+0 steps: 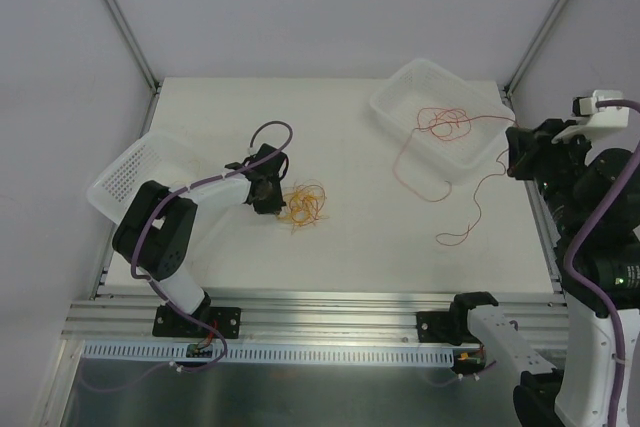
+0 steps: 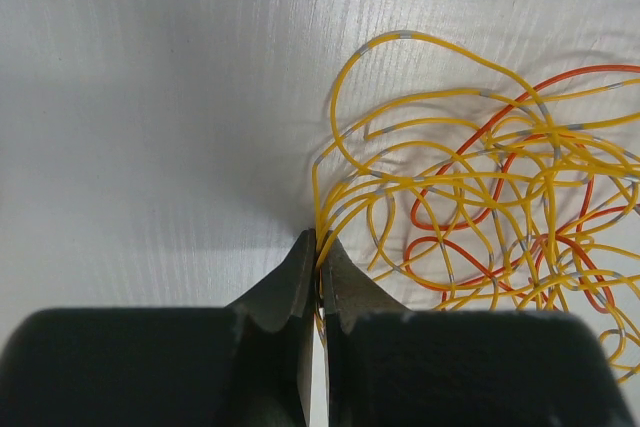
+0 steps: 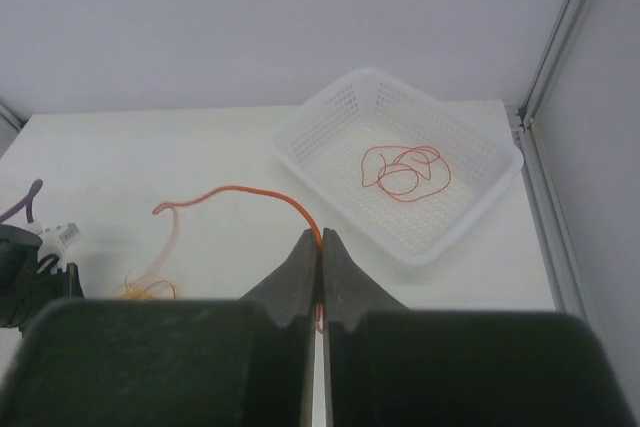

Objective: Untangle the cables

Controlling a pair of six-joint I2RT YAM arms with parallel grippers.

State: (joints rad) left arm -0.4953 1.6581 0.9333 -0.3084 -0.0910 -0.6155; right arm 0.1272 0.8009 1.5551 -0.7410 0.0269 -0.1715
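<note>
Left gripper [image 2: 318, 252] is clamped tight on a yellow strand [image 2: 317, 197] at the edge of the tangle [image 1: 305, 205], which sits mid-table just beside that gripper. Over on the other side, the right gripper [image 3: 320, 242] is pinched on a red-orange cable [image 1: 440, 125], held up off the table [image 1: 350, 247]. So where are we? I'd call it partly done: that red-orange cable is free of the bunch, with another red-orange cable lying in loops inside the right basket [image 1: 395, 82]. But the left wrist view shows more red-orange strands [image 2: 600, 70] woven through the yellow loops, so there is real separating left, and the left basket [image 1: 130, 172] looks to hold nothing. As for direction, the freed cable hangs down from the right gripper, with both ends dangling. The tangle is a compact knot with no clear long axis, though it spreads away from the left gripper toward the right.
</note>
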